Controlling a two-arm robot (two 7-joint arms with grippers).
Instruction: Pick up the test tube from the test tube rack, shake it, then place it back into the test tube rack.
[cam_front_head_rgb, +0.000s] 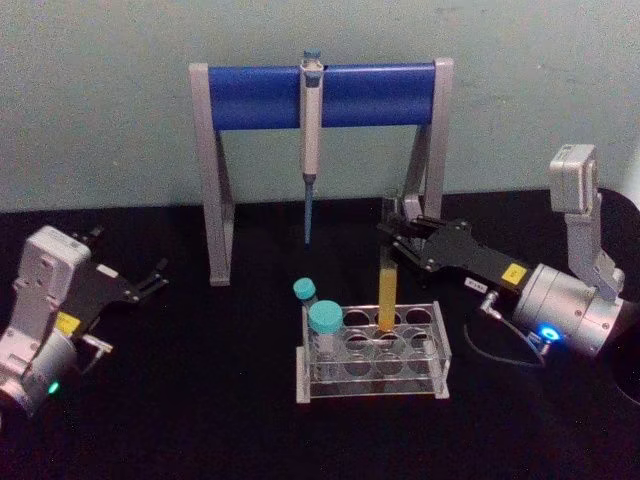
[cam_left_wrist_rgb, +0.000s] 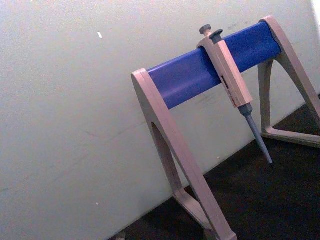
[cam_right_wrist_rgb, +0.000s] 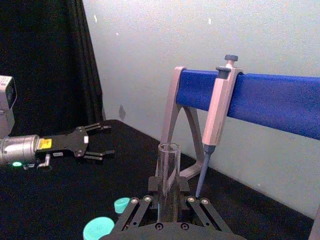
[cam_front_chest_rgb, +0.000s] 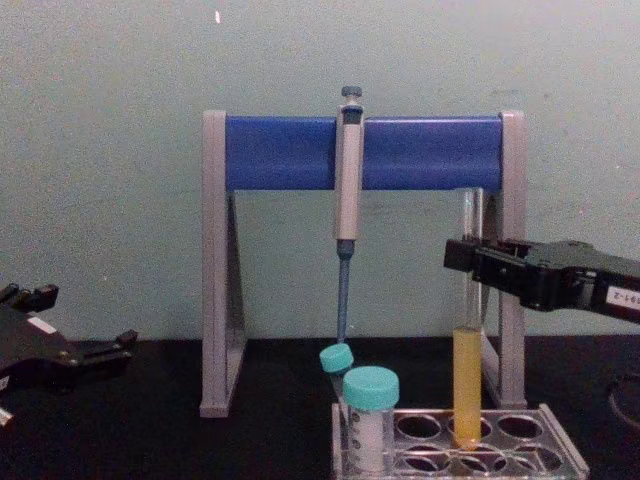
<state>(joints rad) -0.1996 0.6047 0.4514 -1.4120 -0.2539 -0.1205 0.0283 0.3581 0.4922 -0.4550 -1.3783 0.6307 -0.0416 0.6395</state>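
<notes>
Well to the left of the test tube rack (cam_front_head_rgb: 437, 335), my left gripper (cam_front_head_rgb: 152, 279) rests low over the black table (cam_front_head_rgb: 200, 400). Its jaws are spread wide and hold nothing, and it points toward the pipette stand.

The clear rack sits near the middle of the table. At the rack's left end stand two teal-capped vials (cam_front_head_rgb: 325, 320), one behind the other.

Just right of the vials, in the rack's back row, the test tube (cam_front_head_rgb: 386, 290) stands upright. Its rounded bottom is down in a hole and yellow liquid (cam_front_chest_rgb: 466, 385) fills its lower part. The clear, open upper part rises high above the rack's top plate.

My right gripper (cam_front_head_rgb: 392, 236) reaches in from the right of the rack, level and well above it. Its jaws are closed narrow around the upper, empty part of the test tube. In the right wrist view the tube's open mouth rises just past my fingers (cam_right_wrist_rgb: 134, 201).

Behind the rack stands a grey pipette stand (cam_front_head_rgb: 215, 180) with a blue bar (cam_front_head_rgb: 250, 95) across its top. A grey-blue pipette (cam_front_head_rgb: 311, 130) hangs from the bar, tip down, above and behind the rack's left end.
</notes>
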